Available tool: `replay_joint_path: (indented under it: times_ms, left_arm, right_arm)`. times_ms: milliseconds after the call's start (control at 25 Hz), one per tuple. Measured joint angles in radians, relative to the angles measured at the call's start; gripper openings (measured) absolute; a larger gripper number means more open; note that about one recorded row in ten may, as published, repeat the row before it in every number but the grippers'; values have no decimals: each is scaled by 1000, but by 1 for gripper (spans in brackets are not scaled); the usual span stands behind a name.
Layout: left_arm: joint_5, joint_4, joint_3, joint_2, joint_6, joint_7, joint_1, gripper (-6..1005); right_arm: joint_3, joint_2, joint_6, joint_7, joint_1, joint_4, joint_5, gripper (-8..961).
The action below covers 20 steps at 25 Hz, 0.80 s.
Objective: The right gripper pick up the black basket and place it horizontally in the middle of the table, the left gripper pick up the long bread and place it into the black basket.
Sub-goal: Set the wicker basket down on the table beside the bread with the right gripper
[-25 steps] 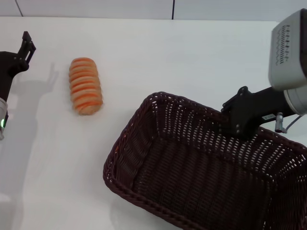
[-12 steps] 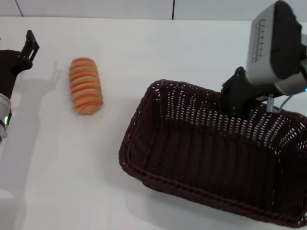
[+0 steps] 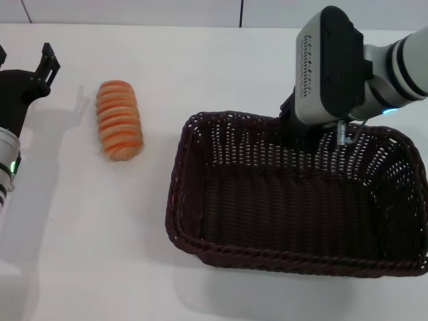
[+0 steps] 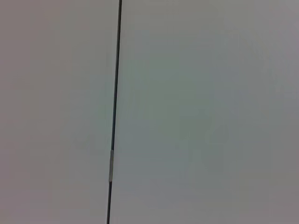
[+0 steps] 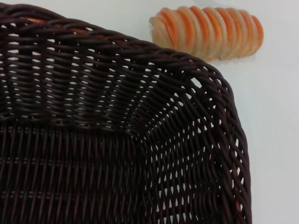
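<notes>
The black basket (image 3: 179,200) lies level with its long side across the table (image 3: 87,241), right of the middle, and it is empty. My right gripper (image 3: 304,137) is at the basket's far rim and shut on it; its fingertips are hidden by the wicker. The right wrist view looks into the basket's corner (image 5: 117,116), with the long bread (image 5: 208,31) beyond it. The long bread (image 3: 119,120) lies on the table left of the basket, well apart from it. My left gripper (image 3: 23,59) is open and empty at the far left, left of the bread.
A grey wall with a vertical seam (image 3: 241,12) runs behind the table's far edge. The left wrist view shows only that wall and a seam (image 4: 114,112). White tabletop lies between the bread and the basket and along the front.
The basket has swung from a slant to level, and its left end has moved back. My right arm moved left and toward the far side with it. My left gripper shifted slightly right.
</notes>
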Motion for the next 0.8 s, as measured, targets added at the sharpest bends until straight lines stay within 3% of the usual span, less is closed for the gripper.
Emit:
replay_joint_path:
  times_ms: [360, 800]
  left_arm:
    - [0, 0, 0, -2, -20, -14, -17, 855]
    - [0, 0, -2, 0, -62, -15, -45, 855]
  right_arm:
    - [-8, 2, 15, -15, -18, -48, 65, 209]
    - [-68, 5, 40, 11, -166, -278, 100, 226]
